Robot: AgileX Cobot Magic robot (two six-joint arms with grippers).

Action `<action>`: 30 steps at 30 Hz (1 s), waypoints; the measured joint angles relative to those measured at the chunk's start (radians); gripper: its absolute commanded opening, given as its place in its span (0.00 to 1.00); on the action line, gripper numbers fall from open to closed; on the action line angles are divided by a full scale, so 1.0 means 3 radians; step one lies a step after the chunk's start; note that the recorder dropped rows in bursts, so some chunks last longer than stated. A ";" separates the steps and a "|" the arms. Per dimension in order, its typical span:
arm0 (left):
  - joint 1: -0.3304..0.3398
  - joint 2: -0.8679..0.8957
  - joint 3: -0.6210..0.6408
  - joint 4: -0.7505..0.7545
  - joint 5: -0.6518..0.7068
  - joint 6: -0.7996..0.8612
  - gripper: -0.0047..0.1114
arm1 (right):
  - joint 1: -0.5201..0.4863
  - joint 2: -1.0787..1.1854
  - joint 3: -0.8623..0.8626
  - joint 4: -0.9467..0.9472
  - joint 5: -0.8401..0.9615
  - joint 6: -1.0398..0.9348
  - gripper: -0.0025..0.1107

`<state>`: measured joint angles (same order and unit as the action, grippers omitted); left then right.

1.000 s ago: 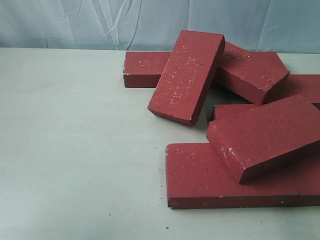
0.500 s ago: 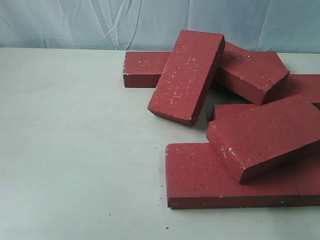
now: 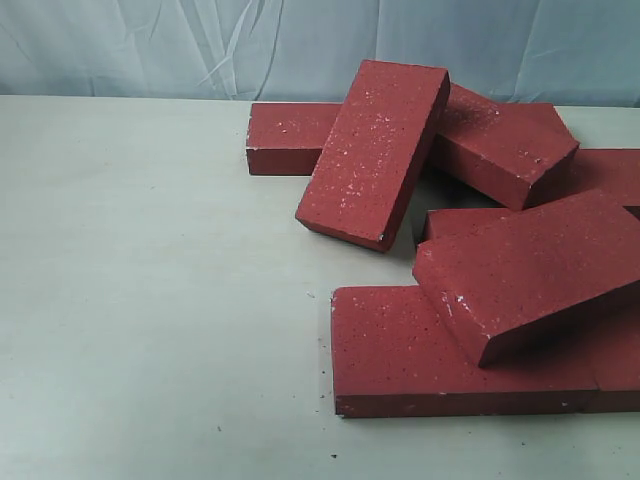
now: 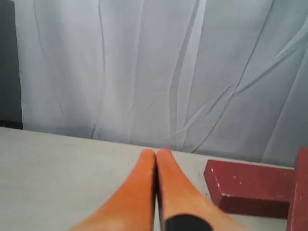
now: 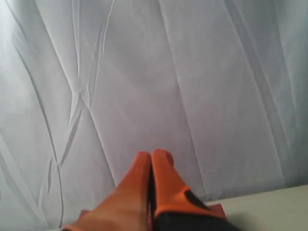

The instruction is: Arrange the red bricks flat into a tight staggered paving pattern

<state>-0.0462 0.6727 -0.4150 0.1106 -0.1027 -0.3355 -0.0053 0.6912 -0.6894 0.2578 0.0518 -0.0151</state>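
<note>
Several red bricks lie in a loose heap on the right of the pale table (image 3: 150,300). One brick (image 3: 375,150) leans tilted across a flat brick (image 3: 285,135) at the back. Another brick (image 3: 530,270) rests slanted on a flat brick (image 3: 400,350) in front, and one more brick (image 3: 500,145) lies angled behind. Neither gripper shows in the exterior view. My left gripper (image 4: 156,153) is shut with nothing in it, above the table beside a brick (image 4: 250,185). My right gripper (image 5: 151,155) is shut and empty, facing the curtain, with a strip of red brick (image 5: 216,209) under it.
A pale blue-grey curtain (image 3: 150,45) hangs along the table's far edge. The left half of the table is bare. A dark strip (image 4: 7,62) shows beside the curtain in the left wrist view.
</note>
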 measured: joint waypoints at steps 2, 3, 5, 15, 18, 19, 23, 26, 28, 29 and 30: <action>-0.0123 0.0253 -0.0013 0.0094 0.0014 0.0000 0.04 | 0.0000 0.0306 -0.0314 -0.0105 0.0377 -0.0166 0.01; -0.0188 0.0324 -0.0027 0.0134 0.0032 -0.0004 0.04 | 0.0000 0.0393 -0.0408 -0.0121 0.0539 -0.0238 0.01; -0.0330 0.0508 -0.0075 0.0233 0.0062 -0.0004 0.04 | 0.0000 0.0616 -0.0643 -0.0137 0.0891 -0.0396 0.01; -0.0815 0.1431 -0.0466 0.0701 0.0078 -0.0004 0.04 | 0.0000 0.1578 -0.1491 0.0450 0.2184 -0.1254 0.01; -0.0822 0.1665 -0.0586 0.0826 0.0078 -0.0004 0.04 | 0.0000 0.1839 -0.1628 0.0799 0.2428 -0.1676 0.01; -0.0822 0.1727 -0.0628 0.0863 0.0078 -0.0004 0.04 | 0.0000 0.1935 -0.1663 0.0885 0.2502 -0.1841 0.01; -0.0822 0.1991 -0.0754 0.0994 0.0071 -0.0004 0.04 | 0.0000 0.2308 -0.1883 0.1118 0.3019 -0.2679 0.01; -0.0822 0.2116 -0.0770 0.1057 0.0066 -0.0004 0.04 | 0.0000 0.2553 -0.2021 0.1136 0.3609 -0.3722 0.02; -0.0822 0.2164 -0.0770 0.1094 0.0043 -0.0004 0.04 | 0.0000 0.2664 -0.2029 0.1067 0.3775 -0.4491 0.02; -0.0822 0.2170 -0.0770 0.1108 0.0038 -0.0004 0.04 | 0.0000 0.2701 -0.2029 0.1002 0.3815 -0.4765 0.02; -0.0822 0.2170 -0.0770 0.1126 0.0030 -0.0004 0.04 | 0.0015 0.2723 -0.2029 0.0941 0.3847 -0.4944 0.02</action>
<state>-0.2928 1.3238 -0.6461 0.4485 -0.0937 -0.3367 -0.0008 1.5080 -1.2981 0.5401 1.2061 -1.4984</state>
